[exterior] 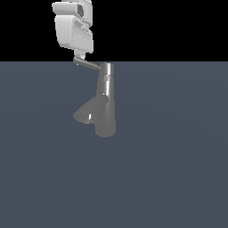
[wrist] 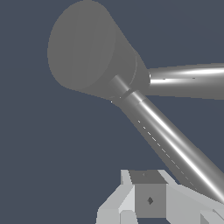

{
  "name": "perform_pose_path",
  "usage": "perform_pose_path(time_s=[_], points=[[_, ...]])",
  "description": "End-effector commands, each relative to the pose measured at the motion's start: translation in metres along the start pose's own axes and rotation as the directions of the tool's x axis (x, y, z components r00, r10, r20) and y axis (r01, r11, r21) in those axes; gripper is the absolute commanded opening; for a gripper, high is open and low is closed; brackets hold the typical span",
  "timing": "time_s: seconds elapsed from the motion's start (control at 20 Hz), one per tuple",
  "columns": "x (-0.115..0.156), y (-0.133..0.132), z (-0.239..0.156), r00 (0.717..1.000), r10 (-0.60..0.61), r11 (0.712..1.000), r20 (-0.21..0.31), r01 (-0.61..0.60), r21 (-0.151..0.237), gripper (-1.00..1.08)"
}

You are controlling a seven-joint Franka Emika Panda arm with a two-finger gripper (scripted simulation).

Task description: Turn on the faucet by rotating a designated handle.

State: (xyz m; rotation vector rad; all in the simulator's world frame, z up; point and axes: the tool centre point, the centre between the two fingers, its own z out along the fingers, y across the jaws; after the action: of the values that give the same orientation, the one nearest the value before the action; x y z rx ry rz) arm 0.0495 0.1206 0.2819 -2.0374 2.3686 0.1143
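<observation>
Faucet of grey brushed metal, tall and tapered, stands upright on the flat blue-grey floor, its stubby spout angling toward the exterior view's left. The thin grey rod handle juts leftward from the top cap. The white gripper sits at the handle's tip; whether its fingers are apart or closed cannot be told.

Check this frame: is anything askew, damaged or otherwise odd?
Nothing stands out. The faucet stands upright and looks intact, its spout angled down toward the exterior view's left. The handle juts from the top cap, with the gripper at its outer end; whether they touch is unclear.
</observation>
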Motion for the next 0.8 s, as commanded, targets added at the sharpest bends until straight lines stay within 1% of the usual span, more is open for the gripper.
perform_pose_path(time_s=[0.0, 0.75], points=[[0.006, 0.009, -0.001, 1.0, 0.0, 1.0, -0.003, 0.0, -0.008, -1.0], [0.035, 0.05, -0.016, 1.0, -0.009, 1.0, -0.003, 0.009, -0.018, -1.0]])
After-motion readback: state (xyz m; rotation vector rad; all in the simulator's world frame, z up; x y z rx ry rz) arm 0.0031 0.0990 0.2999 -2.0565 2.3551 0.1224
